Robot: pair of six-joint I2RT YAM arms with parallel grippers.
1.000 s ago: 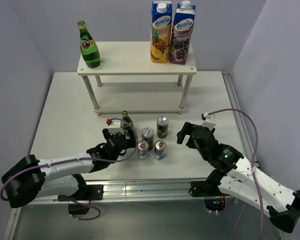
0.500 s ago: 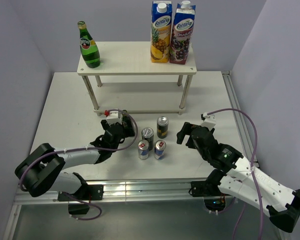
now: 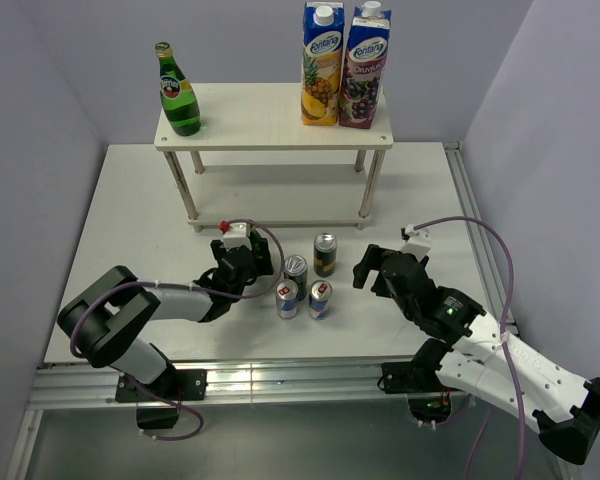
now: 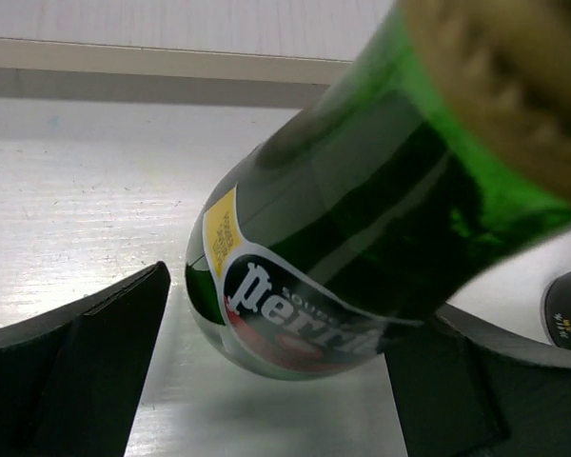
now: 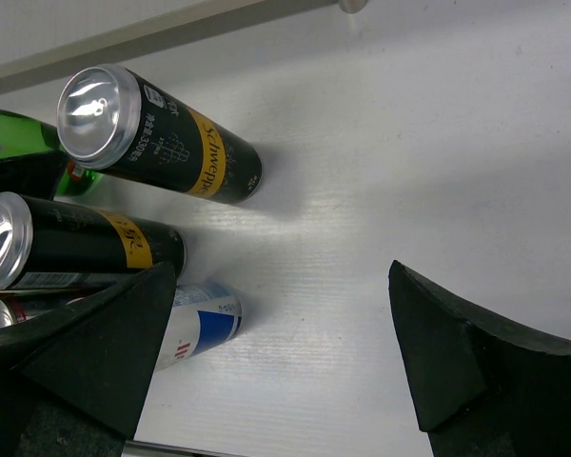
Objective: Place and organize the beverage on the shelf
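Note:
One green bottle [image 3: 179,95] stands on the left of the shelf's [image 3: 270,118] top board. A second green bottle [image 4: 362,219], red-labelled and gold-capped, stands on the table between the fingers of my left gripper [image 3: 250,258]. That gripper is open, with a gap showing at its left finger [image 4: 76,362]; seen from above, the gripper hides this bottle. Two dark slim cans [image 3: 325,253] [image 3: 295,272] and two small blue-silver cans [image 3: 287,298] [image 3: 320,298] stand just right of it. My right gripper [image 3: 365,265] is open and empty, right of the cans.
Two tall juice cartons [image 3: 342,65] occupy the right end of the shelf's top board. The lower board [image 3: 280,215] lies just beyond the cans. The table's raised metal edge [image 3: 475,230] runs along the right side.
My left gripper has moved forward toward the shelf and now has the table bottle between its fingers. The right arm and the cans have not moved.

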